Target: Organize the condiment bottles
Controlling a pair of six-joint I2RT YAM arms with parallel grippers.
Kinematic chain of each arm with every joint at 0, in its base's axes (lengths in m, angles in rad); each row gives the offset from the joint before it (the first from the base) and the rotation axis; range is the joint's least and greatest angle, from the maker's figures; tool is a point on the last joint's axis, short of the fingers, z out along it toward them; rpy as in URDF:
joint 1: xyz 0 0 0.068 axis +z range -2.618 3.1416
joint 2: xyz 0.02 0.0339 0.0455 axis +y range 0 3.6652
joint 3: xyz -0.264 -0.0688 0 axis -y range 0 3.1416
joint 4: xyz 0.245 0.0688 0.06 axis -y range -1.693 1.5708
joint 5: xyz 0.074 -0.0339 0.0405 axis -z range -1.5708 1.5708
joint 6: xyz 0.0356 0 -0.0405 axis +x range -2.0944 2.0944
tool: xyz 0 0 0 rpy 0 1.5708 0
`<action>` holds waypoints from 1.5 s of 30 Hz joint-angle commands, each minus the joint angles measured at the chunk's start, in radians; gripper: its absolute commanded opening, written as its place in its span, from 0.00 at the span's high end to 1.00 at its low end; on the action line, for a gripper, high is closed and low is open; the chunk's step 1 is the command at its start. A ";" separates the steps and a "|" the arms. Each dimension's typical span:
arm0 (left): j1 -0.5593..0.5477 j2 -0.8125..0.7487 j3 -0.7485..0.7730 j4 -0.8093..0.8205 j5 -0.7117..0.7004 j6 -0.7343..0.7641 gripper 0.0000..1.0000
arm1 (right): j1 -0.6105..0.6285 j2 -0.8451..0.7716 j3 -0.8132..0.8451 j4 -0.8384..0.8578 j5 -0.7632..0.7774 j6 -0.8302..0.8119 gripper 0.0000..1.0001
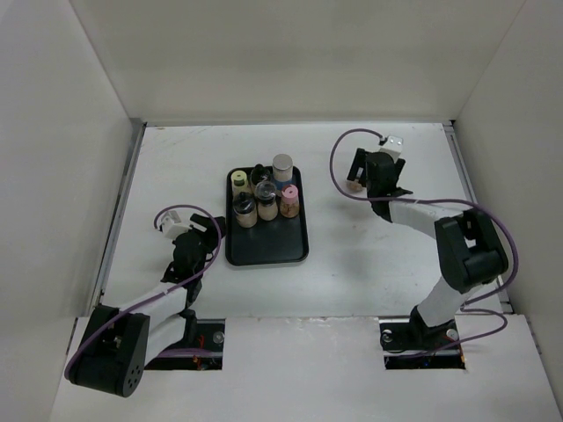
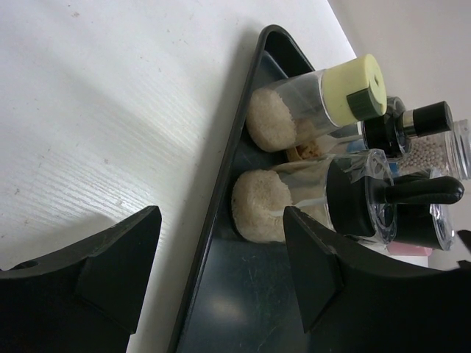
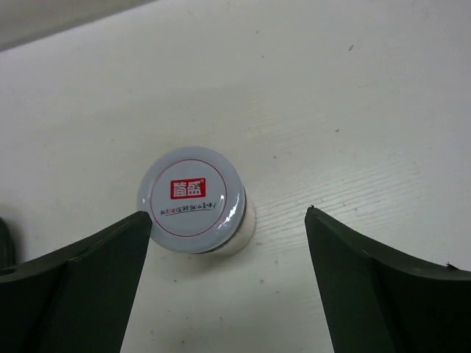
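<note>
Six bottles (image 1: 266, 198) upright on the tray (image 1: 273, 248) (far end); white-lidded jar (image 3: 193, 197) stands apart

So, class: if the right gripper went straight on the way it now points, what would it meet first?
Most likely the white-capped jar standing on the table. The open right gripper points down at it, and the jar sits slightly left of centre between the fingers. Depth is unclear.

White table (image 1: 352, 251), black tray (image 1: 266, 249), white-capped jar (image 3: 193, 198)

Robot lab cell, plain white walls (image 1: 290, 53), white table (image 1: 369, 255), left arm (image 1: 154, 294), right arm (image 1: 471, 251)
</note>
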 commanded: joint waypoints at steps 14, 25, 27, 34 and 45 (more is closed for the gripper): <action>-0.002 -0.011 0.029 0.048 -0.005 0.016 0.34 | 0.007 0.137 0.171 -0.036 -0.035 -0.066 0.04; 0.006 -0.012 0.028 0.049 0.000 0.016 0.34 | 0.007 0.203 0.265 -0.151 -0.033 -0.060 0.20; 0.001 -0.009 0.029 0.051 -0.003 0.016 0.34 | 0.007 0.198 0.273 -0.181 -0.030 -0.049 0.30; 0.004 -0.019 0.026 0.046 0.003 0.014 0.34 | 0.050 0.068 0.186 -0.111 0.016 -0.039 0.53; 0.005 -0.045 0.017 0.042 -0.008 0.016 0.34 | 0.392 -0.282 -0.028 -0.123 0.043 0.003 0.54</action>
